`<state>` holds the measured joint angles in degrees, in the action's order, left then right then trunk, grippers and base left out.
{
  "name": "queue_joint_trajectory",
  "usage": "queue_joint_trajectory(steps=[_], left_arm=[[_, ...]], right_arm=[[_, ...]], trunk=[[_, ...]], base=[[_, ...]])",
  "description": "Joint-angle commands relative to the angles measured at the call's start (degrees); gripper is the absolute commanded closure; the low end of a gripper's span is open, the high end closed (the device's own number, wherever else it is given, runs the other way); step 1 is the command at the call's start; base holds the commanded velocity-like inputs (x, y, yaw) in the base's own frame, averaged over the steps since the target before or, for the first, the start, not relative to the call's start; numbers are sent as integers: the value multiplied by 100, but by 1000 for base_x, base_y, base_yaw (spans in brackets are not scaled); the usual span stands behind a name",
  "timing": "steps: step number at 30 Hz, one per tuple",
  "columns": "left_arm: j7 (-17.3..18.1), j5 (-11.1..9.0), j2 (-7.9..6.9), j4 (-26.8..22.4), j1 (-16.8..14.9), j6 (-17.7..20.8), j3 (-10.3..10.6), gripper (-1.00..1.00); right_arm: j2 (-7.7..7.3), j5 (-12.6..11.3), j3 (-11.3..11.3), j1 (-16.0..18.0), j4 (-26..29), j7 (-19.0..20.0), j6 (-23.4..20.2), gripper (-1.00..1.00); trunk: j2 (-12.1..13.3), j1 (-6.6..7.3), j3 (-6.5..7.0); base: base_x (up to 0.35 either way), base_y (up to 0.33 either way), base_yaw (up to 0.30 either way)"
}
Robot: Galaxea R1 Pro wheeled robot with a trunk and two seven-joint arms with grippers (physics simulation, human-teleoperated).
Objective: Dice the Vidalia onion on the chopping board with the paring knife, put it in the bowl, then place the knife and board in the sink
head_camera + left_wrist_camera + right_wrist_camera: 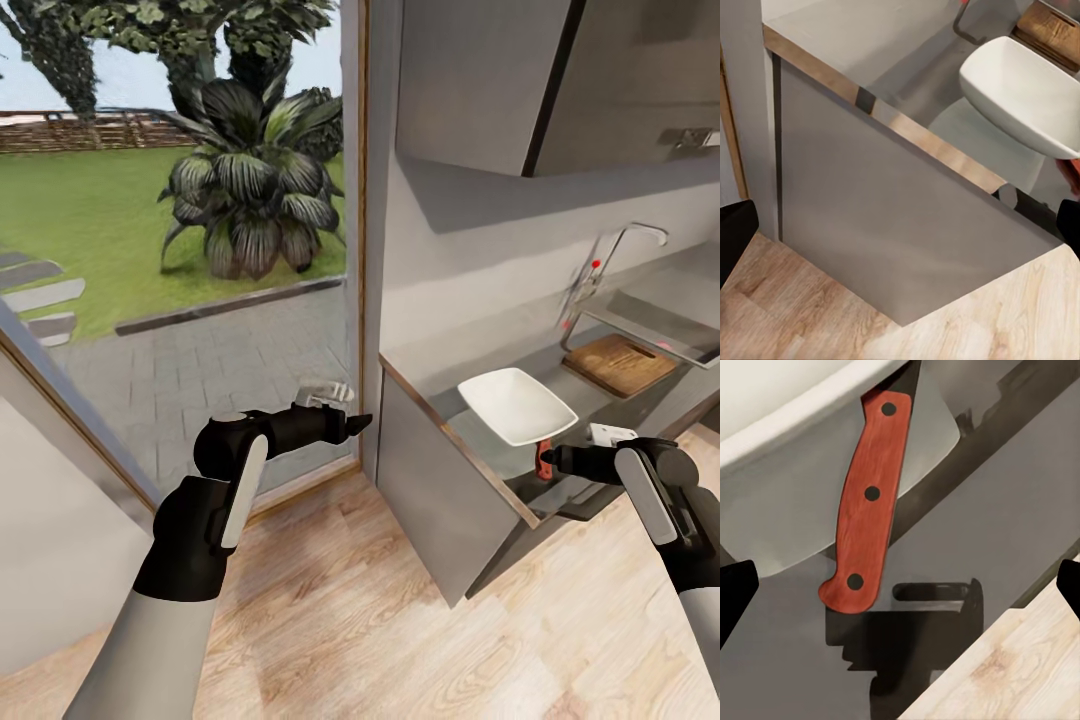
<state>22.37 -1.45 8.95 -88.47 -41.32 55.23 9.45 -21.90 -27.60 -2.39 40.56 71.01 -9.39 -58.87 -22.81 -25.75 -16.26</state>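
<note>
The paring knife (870, 495) lies on the countertop (425, 375) with its red-orange handle (545, 463) near the front edge and its blade tucked under the white bowl (515, 405). My right gripper (556, 460) hovers open just short of the handle, fingers (735, 589) spread wide to either side of it. Farther along rests the brown chopping board (620, 363), beside the sink (640, 325) and its curved tap (625, 245). The Vidalia onion is out of view. My left gripper (352, 422) is open in the air by the counter's end, facing the bowl (1027, 90).
A grey lower cabinet (430, 520) closes off the counter's end. A tall glass door (200, 250) onto the garden stands at the left. Dark upper cabinets (480, 80) hang overhead. Light wood floor (350, 620) spreads below both arms.
</note>
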Motion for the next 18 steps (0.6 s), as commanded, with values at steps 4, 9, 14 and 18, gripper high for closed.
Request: queue_joint_trajectory(steps=[4, 9, 14, 18], left_arm=[[4, -13, 3, -4, -5, 35, -5, -100], [4, -13, 2, -4, -3, 34, -5, -100], [4, -13, 2, -4, -4, 35, -2, -100], [4, -13, 4, -4, -4, 37, -3, -100]], right_arm=[[-4, -61, 1, 5, 5, -54, -19, -100], [0, -61, 1, 5, 5, -54, -19, -100], [-2, -61, 1, 5, 2, -54, -19, -100], [-2, -61, 0, 5, 5, -54, -19, -100]], trunk=[[-11, -3, -13], [-11, -3, -40], [-11, -3, -80], [-11, -3, -93]], base=[[0, 0, 0], [0, 0, 0], [0, 0, 0], [0, 0, 0]])
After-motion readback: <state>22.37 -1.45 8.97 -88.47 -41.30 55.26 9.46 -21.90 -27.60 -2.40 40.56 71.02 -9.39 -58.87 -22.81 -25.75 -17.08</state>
